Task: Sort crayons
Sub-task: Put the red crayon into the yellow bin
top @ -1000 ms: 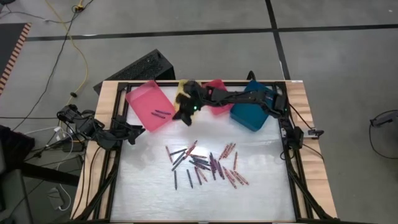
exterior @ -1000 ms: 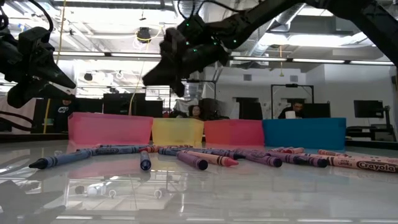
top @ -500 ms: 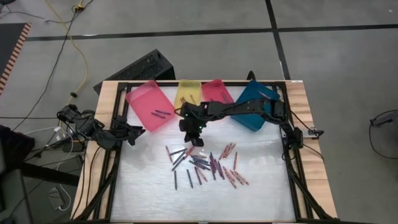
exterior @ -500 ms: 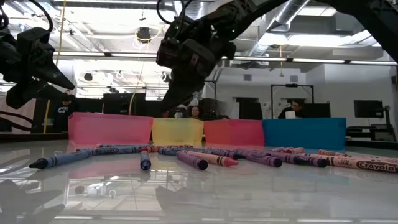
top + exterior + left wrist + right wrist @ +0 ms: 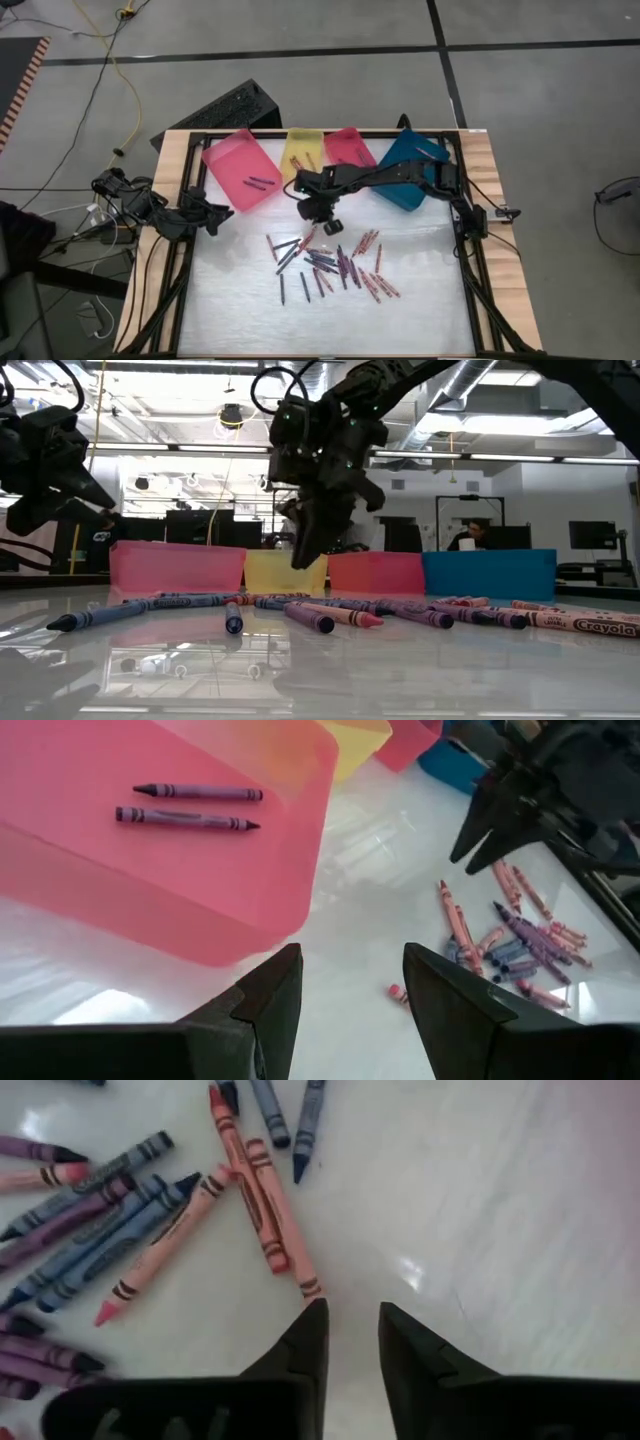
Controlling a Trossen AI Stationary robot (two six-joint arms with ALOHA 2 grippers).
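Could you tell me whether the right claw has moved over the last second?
Yes. The right claw has moved off the yellow tray toward the crayons.

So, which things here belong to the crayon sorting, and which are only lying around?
Belong to the job:
- crayons loose on the table
- two crayons in the pink tray
- yellow tray, red tray, blue tray

Lying about:
- black box behind the table
- yellow cable on the floor

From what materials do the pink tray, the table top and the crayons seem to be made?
Pink tray: probably translucent plastic, since light glows through its wall.
Table top: a glossy white sheet, maybe laminate or acrylic, because it mirrors the ceiling lights.
Crayons: likely wax sticks in matte paper wrappers, with printed bands and bare pointed tips.
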